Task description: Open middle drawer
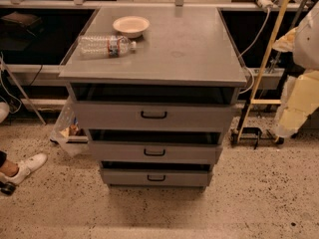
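Approach stage, no contact yet: middle drawer (119, 152), 2nd of 3 on cabinet (174, 54) front, centre scene, w/ gripper (300, 101) well apart at right edge, clenched or released impossible to tell; next, prob. reaching left to black bar handle (154, 152), then pulling near

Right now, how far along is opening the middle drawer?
Done: nothing yet. The middle drawer sits in line with the top drawer and lowest drawer, not pulled forward. In hand: the gripper hangs at the right edge of the view, well clear of the cabinet. Left: reach the black handle, grasp it and pull the drawer out.
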Motion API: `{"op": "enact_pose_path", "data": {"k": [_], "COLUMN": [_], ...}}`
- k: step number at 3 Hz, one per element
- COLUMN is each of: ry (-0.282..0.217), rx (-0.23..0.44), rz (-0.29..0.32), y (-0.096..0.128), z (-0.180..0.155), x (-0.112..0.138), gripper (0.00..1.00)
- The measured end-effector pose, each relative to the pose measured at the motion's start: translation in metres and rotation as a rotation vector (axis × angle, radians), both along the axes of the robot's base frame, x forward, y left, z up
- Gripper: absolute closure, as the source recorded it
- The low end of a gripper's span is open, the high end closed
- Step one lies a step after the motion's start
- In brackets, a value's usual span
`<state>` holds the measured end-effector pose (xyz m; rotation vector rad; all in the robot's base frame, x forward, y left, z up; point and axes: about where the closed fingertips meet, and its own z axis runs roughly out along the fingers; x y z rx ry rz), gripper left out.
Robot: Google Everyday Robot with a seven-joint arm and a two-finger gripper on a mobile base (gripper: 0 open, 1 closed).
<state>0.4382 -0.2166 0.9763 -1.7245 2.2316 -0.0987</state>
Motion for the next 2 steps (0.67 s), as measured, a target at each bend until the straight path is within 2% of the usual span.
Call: {"op": "enact_pose_path", "data": {"k": [1,2], "ry": [0.000,0.028], "rx": [0.000,0.031], "rz": [0.000,-0.013], "y": [0.000,0.007], "z": [0.000,-0.026], "x": [0.000,0.001], "gripper": [0.00,0.00]}}
